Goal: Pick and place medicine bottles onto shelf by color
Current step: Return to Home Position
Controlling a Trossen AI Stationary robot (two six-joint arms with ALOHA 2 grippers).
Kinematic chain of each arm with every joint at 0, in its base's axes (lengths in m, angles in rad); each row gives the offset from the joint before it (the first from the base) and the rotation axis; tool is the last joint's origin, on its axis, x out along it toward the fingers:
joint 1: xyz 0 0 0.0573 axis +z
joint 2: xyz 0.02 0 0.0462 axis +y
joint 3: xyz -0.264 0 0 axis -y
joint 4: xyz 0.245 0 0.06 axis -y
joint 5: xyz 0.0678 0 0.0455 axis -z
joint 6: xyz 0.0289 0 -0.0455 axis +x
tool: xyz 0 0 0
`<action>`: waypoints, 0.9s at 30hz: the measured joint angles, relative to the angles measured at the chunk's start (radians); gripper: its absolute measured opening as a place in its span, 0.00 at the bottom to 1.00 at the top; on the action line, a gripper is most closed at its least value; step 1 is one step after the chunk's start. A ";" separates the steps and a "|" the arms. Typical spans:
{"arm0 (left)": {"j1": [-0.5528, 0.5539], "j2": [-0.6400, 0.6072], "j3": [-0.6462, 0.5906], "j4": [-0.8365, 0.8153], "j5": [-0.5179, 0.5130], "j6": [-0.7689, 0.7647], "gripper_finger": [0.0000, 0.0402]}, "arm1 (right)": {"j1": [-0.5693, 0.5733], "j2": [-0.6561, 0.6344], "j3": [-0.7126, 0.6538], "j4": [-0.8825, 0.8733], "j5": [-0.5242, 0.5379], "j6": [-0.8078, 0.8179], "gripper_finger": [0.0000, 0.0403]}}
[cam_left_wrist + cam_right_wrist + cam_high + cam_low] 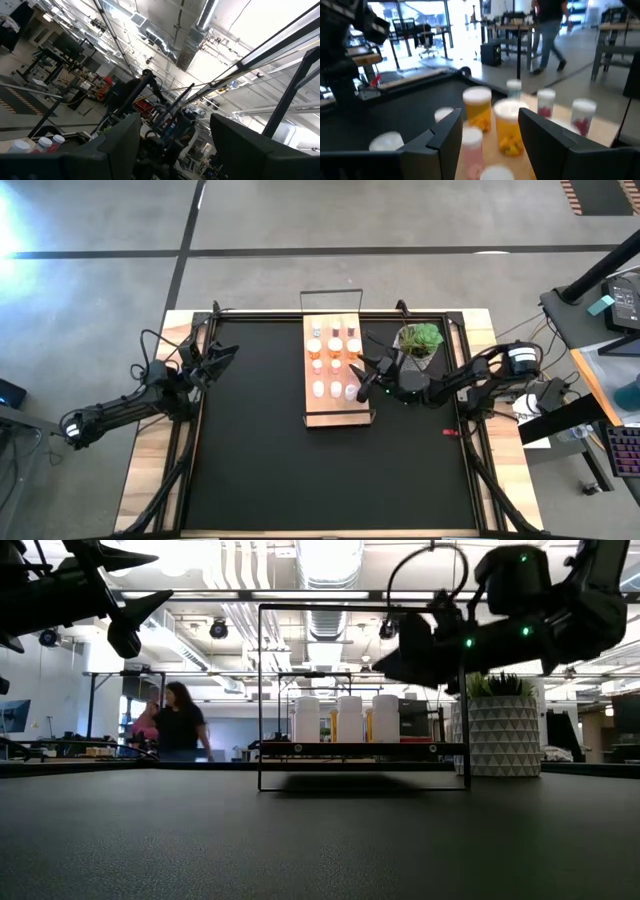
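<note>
Black mat [260, 440] covers most of the table, and beyond it lies an open workshop hall where a person [180, 722] stands far off. Toward the mat's back middle sits the shelf [338, 416], a long light-wood board in a thin wire frame. The right gripper [364, 378] hangs just beside the shelf's right edge, above cap height in the low view, its jaws spread wide and holding nothing. The left gripper [223, 354] waits raised over the mat's back left corner, jaws likewise wide apart and empty. A potted plant [420, 340] stands right of the shelf, beside the right arm. The medicine bottles [335, 348] stand upright in short rows on the board. Two orange bottles [509, 127] show through the gap between the right gripper's fingers [445, 137], ahead of the tips and ungripped.
</note>
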 joint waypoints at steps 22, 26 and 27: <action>0.000 0.000 0.000 0.000 0.000 0.000 0.56 | 0.031 -0.418 0.000 -0.111 -0.027 -0.251 0.45; 0.000 0.000 0.000 0.000 0.000 0.000 0.56 | 0.031 -0.479 0.000 -0.112 -0.089 -0.312 0.45; 0.000 0.000 0.000 0.000 0.000 0.000 0.56 | 0.031 -0.496 0.000 -0.112 -0.103 -0.326 0.45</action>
